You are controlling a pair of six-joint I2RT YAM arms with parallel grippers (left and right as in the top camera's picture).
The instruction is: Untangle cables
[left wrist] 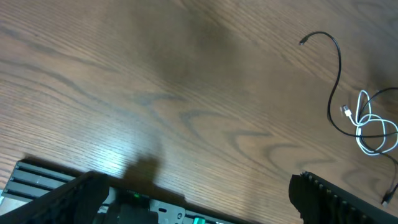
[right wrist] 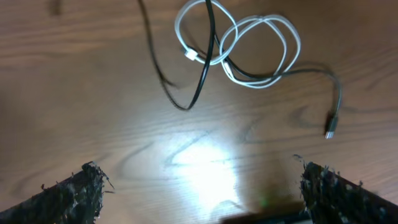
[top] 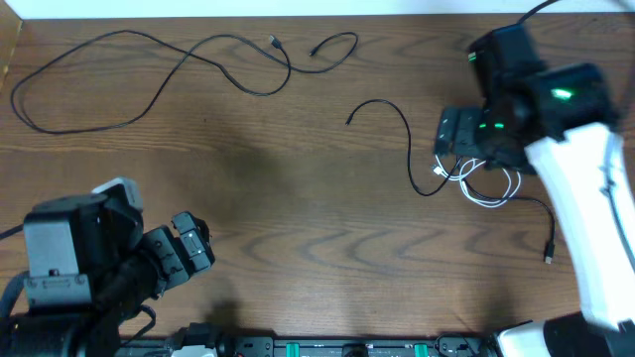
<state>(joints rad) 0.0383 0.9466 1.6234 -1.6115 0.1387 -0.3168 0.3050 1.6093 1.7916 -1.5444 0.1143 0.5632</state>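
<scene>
The table carries everything. Your right arm reaches far out, and the right tool hangs wide open and empty just beside the white cable. Your left arm sits folded well left of that coil, with the left tool open too. A long black cable lies far left of it, and a shorter black cable crosses through it.

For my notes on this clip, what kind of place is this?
Likely a robotics lab bench: a left arm and right arm at a wooden table, with a loose black cable and white cable.
</scene>
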